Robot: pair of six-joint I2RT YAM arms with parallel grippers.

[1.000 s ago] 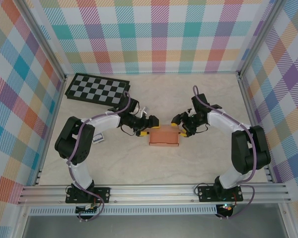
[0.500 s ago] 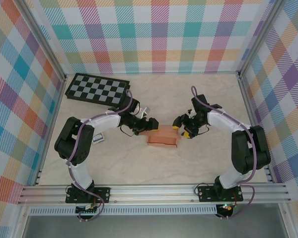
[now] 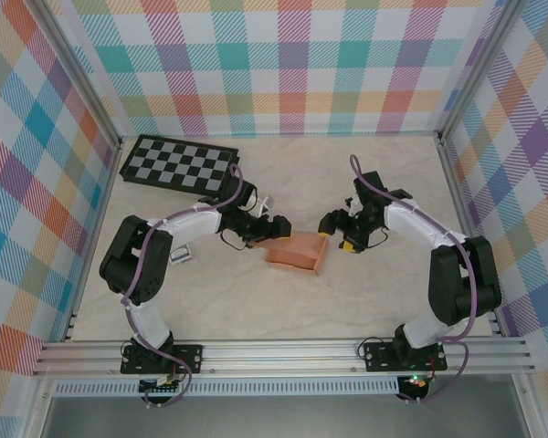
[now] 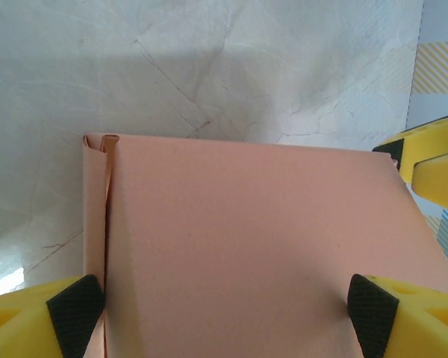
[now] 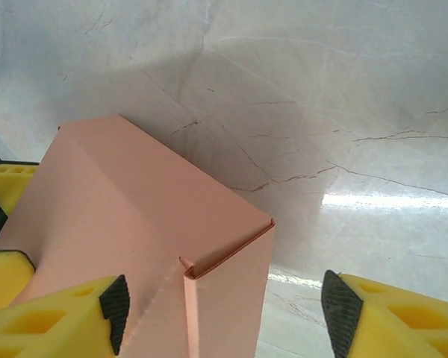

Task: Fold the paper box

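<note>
The paper box is a small salmon-orange folded box lying askew in the middle of the table, one end raised. My left gripper is at its left end. In the left wrist view the box spans the space between the black pads, and the left gripper is wide open across its width. My right gripper stands open at the box's right end. In the right wrist view a folded corner of the box sits between the jaws of the right gripper, close to the left pad and well apart from the right one.
A black-and-grey checkerboard lies at the back left of the marbled table. A small white piece sits beside the left arm. Plaid walls and metal rails close in the table on all sides.
The box lay flat and square; now it is turned and tipped up. The left gripper stayed at its left end. The right gripper's jaws opened wider and drew back a little.
</note>
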